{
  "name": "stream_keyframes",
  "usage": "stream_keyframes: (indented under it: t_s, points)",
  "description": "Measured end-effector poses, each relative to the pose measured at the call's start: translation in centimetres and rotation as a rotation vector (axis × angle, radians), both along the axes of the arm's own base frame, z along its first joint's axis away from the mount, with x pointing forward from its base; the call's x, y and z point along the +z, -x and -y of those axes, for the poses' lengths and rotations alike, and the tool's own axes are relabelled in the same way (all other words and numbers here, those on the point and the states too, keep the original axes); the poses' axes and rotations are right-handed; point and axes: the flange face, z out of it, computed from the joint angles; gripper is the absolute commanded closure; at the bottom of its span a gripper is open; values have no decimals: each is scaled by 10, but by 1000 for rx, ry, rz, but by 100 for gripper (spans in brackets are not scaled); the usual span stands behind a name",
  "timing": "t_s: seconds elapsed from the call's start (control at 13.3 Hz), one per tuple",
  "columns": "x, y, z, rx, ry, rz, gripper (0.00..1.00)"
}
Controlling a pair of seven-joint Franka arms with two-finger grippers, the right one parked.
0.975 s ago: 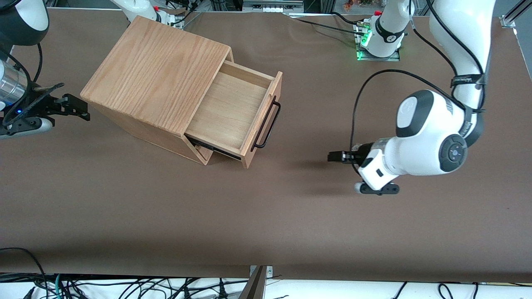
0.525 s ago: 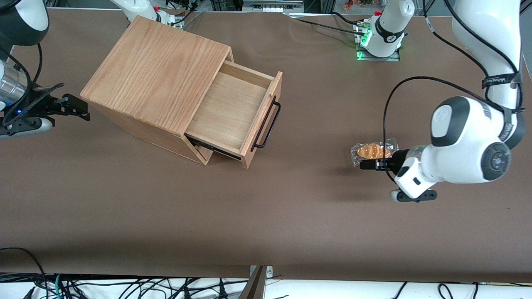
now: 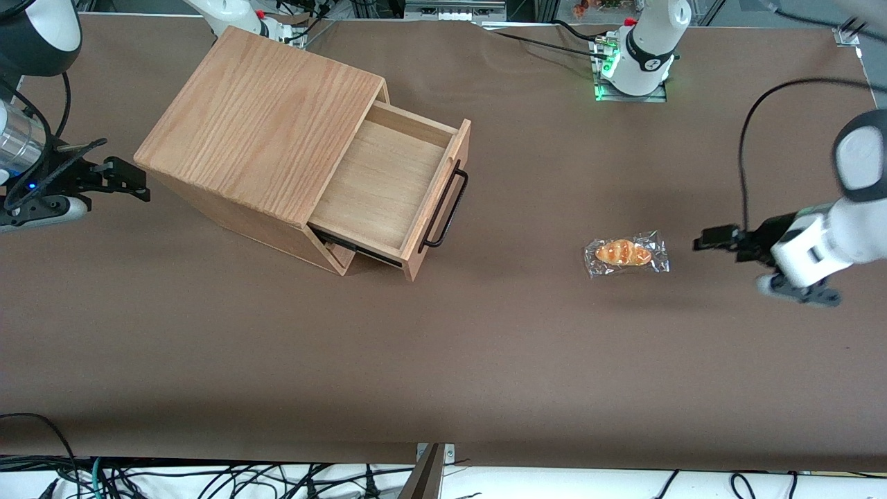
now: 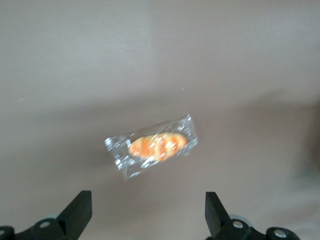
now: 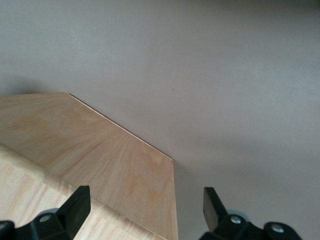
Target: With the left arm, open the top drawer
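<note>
Jaws of the left arm's gripper [image 3: 707, 239] spread wide and empty, hovering over bare table [image 3: 485, 360] toward the working arm's end, well apart from the cabinet [image 3: 263, 132]. Top drawer [image 3: 388, 187] stands pulled well out, its black bar handle [image 3: 445, 206] facing the gripper; judged, the opening looks done and the arm is clear of it. A wrapped bread roll [image 3: 626, 254] lies on the table between drawer and gripper, untouched. Most of the left arm is cut off in the front view; any lower drawer is hidden beneath the open one.
</note>
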Motion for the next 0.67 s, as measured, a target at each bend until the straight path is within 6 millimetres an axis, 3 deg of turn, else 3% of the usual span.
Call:
stream_keyframes:
  t_s: [0.15,0.38,0.53,0.67]
  points:
    - [46,31,-8,-31,-88,52,0]
    - [111,68,5,-64,-134,135,0]
    - [138,82,10,-70,-137,183,0]
    - [146,85,21,-89,-139,200,0]
